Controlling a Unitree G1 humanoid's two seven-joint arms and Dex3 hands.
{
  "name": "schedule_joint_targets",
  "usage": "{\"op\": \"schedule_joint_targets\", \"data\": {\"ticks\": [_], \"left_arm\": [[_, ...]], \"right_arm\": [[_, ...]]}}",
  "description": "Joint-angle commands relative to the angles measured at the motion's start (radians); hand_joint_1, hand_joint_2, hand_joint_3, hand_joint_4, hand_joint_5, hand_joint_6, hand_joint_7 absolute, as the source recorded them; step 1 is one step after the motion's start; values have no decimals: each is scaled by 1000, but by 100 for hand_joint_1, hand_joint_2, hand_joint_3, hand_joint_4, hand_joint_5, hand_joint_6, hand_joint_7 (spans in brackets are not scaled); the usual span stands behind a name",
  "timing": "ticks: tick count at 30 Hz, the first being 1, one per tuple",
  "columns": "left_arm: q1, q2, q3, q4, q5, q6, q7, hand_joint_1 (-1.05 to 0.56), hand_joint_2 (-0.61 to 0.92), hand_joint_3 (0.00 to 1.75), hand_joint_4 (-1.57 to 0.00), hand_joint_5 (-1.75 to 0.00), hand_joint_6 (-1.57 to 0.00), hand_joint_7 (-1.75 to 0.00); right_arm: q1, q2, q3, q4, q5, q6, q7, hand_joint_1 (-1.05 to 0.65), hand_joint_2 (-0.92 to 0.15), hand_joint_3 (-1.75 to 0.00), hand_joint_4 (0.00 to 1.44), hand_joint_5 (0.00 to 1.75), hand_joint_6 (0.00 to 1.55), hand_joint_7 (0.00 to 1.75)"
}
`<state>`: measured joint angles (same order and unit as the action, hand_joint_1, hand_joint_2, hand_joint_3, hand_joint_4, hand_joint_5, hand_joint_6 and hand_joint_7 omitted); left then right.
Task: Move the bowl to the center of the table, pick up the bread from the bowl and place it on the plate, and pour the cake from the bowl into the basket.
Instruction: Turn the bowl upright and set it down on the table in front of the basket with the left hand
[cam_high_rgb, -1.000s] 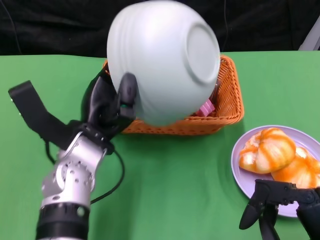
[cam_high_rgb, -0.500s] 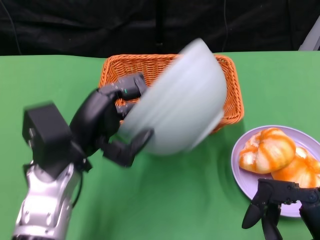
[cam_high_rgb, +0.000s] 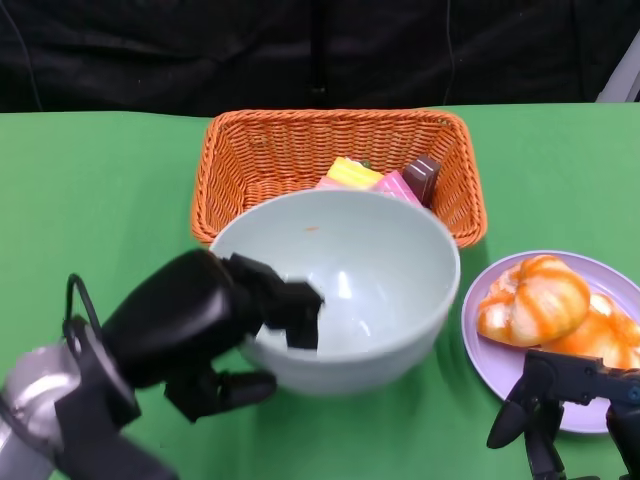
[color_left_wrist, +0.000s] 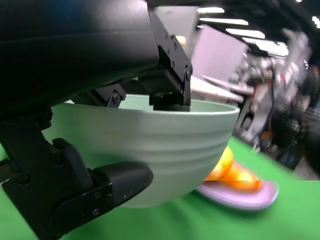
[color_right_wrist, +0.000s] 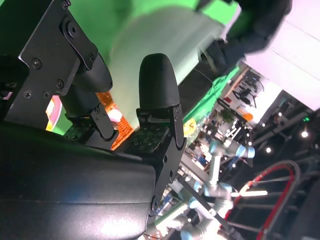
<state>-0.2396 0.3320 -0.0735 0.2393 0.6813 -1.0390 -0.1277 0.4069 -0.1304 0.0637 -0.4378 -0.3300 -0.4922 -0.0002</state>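
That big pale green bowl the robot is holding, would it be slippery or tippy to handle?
The pale green round bowl looks smooth and glossy, so probably rather slippery; the left hand grips it over the rim, fingers inside and outside. It holds its shape, so likely stiff. It looks empty and is held upright just above the green table, so it seems unlikely to tip.

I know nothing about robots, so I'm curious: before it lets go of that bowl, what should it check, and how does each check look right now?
1. Bowl upright, opening upward: ok.
2. Bowl emptied: ok, nothing shows inside it.
3. Cake in the basket: ok, coloured pieces lie at its front wall.
4. Bread on the plate: ok.
5. Left hand grips the bowl's rim, fingers inside and outside the wall: ok.
6. Bowl resting on the table: not yet; its base is still just above the green cloth.
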Motion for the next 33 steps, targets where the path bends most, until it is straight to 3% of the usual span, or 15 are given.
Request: {"op": "schedule_joint_targets", "data": {"ticks": [1,4,6,7,8,9,11,12,14,16,17,20,26,30,33], "left_arm": [[28,51,-10,-23,173,-25,157,-15,35,111,-99,-175,-74,-175],[50,77,-51,-40,282,9,243,-16,49,84,-96,-175,-73,-175],[55,92,-81,-47,330,39,284,-16,52,79,-96,-175,-73,-175],[57,100,-96,-52,354,55,301,-19,59,54,-95,-175,-84,-142],[58,107,-110,-55,371,70,316,-20,65,40,-95,-175,-90,-127],[62,112,-132,-60,403,107,315,-21,68,32,-95,-175,-93,-120],[65,125,-166,-67,433,160,320,-28,71,8,-89,-175,-111,-59],[72,123,-186,-55,424,194,289,-29,72,5,-89,-175,-116,-48],[81,127,-221,-42,375,244,205,-26,87,4,-82,-121,-102,-22],[100,135,-247,-78,300,310,66,-28,91,6,-75,-88,-89,-9],[106,139,-255,-96,275,334,22,-31,92,8,-72,-62,-79,-4],[122,155,-273,-171,221,403,-90,-44,92,13,-59,-38,-60,0],[159,170,-278,-302,127,551,-265,-78,92,21,-34,-21,-36,0],[195,187,-242,-431,15,633,-359,-86,92,24,-28,-16,-33,-1],[223,179,-194,-482,-99,634,-331,-80,92,21,-38,-21,-42,-4]], "right_arm": [[0,-1,-11,9,11,-24,-17,14,-11,-175,100,172,90,143],[-2,2,-11,11,11,-37,-23,14,-11,-175,100,173,89,143],[-3,5,-9,11,11,-39,-25,14,-11,-175,100,173,89,143],[-3,7,-8,11,11,-40,-26,15,-11,-175,100,173,89,143],[-3,9,-8,11,11,-41,-26,15,-11,-175,100,173,89,143],[-3,9,-7,8,15,-38,-22,15,-11,-175,100,173,89,143],[-4,9,-7,5,20,-34,-17,15,-11,-175,100,173,89,144],[-4,7,-4,0,26,-30,-11,15,-11,-175,100,173,89,144],[-2,5,0,-9,32,-24,-2,16,-11,-175,99,174,89,143],[-4,4,2,-15,34,-21,3,15,-10,-175,100,174,89,143],[-5,4,2,-16,35,-20,5,14,-9,-175,100,174,90,143],[-11,2,6,-25,36,-12,16,12,-9,-175,100,172,89,142],[-34,7,34,-43,52,26,46,14,-8,-175,101,169,91,138],[-41,6,54,-56,46,40,58,17,-8,-175,101,169,92,138],[-52,11,69,-48,45,45,59,18,-9,-175,101,170,92,137]]}}
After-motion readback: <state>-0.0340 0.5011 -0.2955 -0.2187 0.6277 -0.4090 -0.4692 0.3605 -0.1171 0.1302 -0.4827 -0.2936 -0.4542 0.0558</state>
